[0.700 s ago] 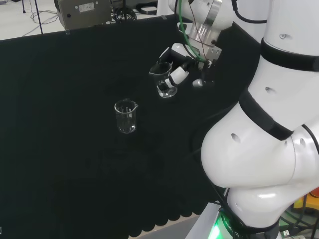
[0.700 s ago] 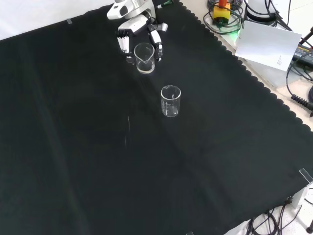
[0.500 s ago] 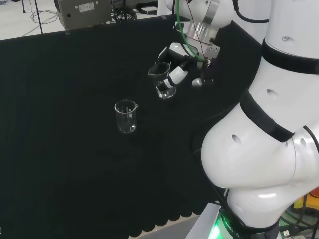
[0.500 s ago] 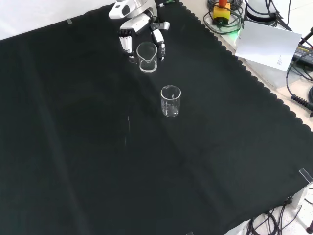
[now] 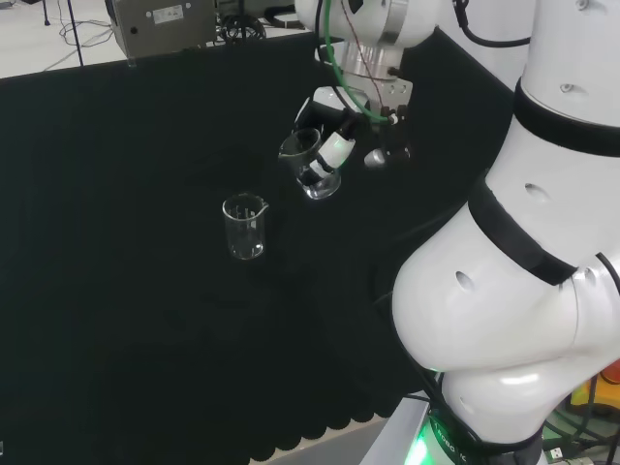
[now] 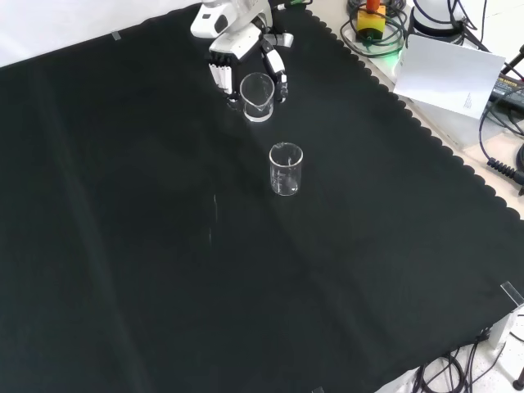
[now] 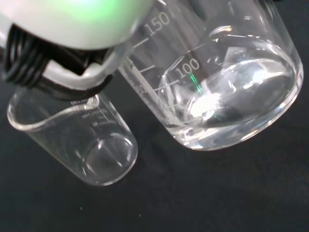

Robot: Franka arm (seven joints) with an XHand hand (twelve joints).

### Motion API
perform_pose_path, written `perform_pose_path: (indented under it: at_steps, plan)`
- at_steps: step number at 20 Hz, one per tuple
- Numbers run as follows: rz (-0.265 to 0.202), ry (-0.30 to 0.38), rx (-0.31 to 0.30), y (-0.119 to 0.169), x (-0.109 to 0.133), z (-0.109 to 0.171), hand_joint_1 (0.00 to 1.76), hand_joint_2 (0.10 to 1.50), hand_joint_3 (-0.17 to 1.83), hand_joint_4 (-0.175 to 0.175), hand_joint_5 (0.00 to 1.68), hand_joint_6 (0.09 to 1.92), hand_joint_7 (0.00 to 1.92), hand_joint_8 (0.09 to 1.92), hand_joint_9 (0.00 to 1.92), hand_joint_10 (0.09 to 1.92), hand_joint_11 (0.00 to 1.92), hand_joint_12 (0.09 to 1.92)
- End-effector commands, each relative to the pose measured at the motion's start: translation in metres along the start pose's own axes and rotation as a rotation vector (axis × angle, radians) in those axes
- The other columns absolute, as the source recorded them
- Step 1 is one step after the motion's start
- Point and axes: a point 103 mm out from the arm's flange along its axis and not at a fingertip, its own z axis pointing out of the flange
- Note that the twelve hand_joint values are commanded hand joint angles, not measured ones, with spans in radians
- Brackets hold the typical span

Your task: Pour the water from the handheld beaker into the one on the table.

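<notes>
Robot hand (image 6: pixel 246 57), fingers curled round the handheld beaker (image 6: pixel 257 96), carries it clear of the counter (image 6: pixel 123 246) with its mouth up, evidently to keep its water in. In the front view the table beaker (image 6: pixel 286 169) stands apart at about 5 o'clock from it, upright and apparently empty; pouring not yet begun.

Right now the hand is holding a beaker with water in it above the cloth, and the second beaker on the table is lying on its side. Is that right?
Not quite. The beaker on the table stands upright with its mouth up, as the front view shows; it is not on its side. The rest holds: the hand has its fingers curled round the held beaker, clear of the cloth, and the wrist view shows water in it.
</notes>
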Motion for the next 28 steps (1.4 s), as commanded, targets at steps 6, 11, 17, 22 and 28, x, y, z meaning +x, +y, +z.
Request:
perform_pose_path:
  at_steps: [6, 11, 17, 22, 28]
  plan:
    - [0.068, -0.237, 0.207, 0.017, 0.031, 0.014, 1.33, 0.58, 0.70, -0.175, 1.39, 0.44, 1.46, 0.37, 1.78, 0.09, 1.38, 0.60]
    - [0.077, -0.314, 0.277, 0.020, 0.033, 0.019, 1.33, 0.58, 0.70, -0.175, 1.39, 0.45, 1.46, 0.37, 1.78, 0.09, 1.38, 0.60]
    - [0.101, -0.371, 0.338, 0.021, 0.037, 0.018, 1.32, 0.51, 0.93, -0.175, 1.25, 0.82, 1.31, 0.80, 1.64, 0.61, 1.27, 0.77]
    - [0.115, -0.395, 0.358, 0.020, 0.039, 0.012, 1.32, 0.51, 0.94, -0.175, 1.24, 0.85, 1.30, 0.82, 1.61, 0.69, 1.27, 0.79]
    - [0.111, -0.426, 0.372, 0.022, 0.053, 0.008, 1.31, 0.50, 0.96, -0.175, 1.23, 0.87, 1.29, 0.85, 1.59, 0.73, 1.27, 0.80]
